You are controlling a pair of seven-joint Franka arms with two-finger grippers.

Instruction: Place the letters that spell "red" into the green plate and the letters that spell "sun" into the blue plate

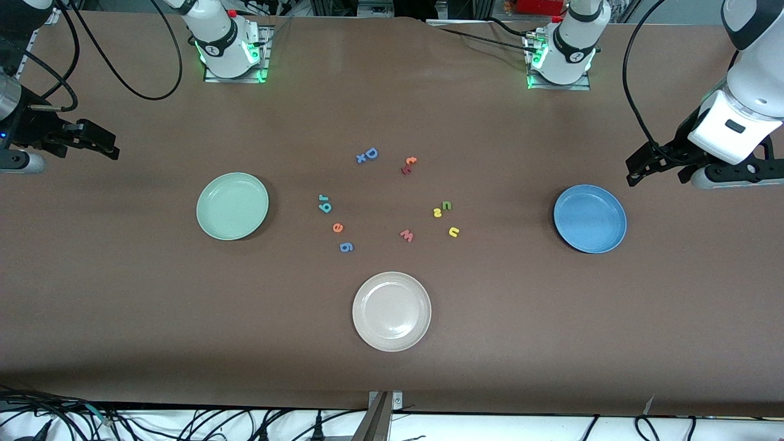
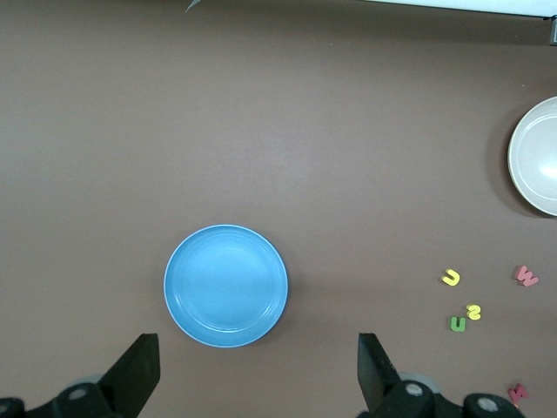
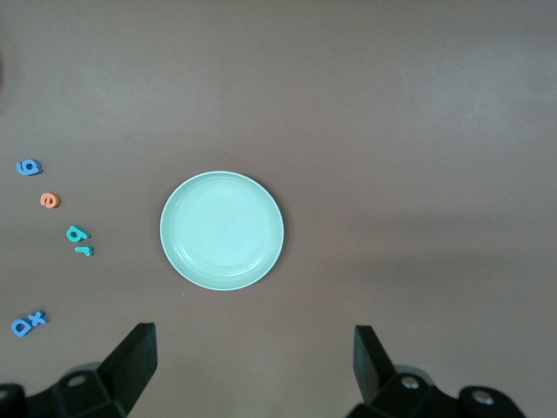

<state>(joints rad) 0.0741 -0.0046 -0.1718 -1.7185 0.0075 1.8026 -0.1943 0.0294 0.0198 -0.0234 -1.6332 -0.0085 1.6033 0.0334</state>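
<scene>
Black fingers of the left gripper (image 2: 257, 374) and right gripper (image 3: 252, 370) stand spread, empty, each high above its table end. Foam letters "red" (image 1: 331, 215) lie at three o'clock of the green plate (image 1: 232, 206), "sun" (image 1: 446, 217) at nine o'clock of the blue plate (image 1: 590, 218). Light, squashy, thin: pinch across their edges.

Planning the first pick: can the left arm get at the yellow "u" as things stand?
Probably yes. The left gripper hangs open by the blue plate; the yellow "u" lies apart from its neighbours, with bare table around it.
</scene>
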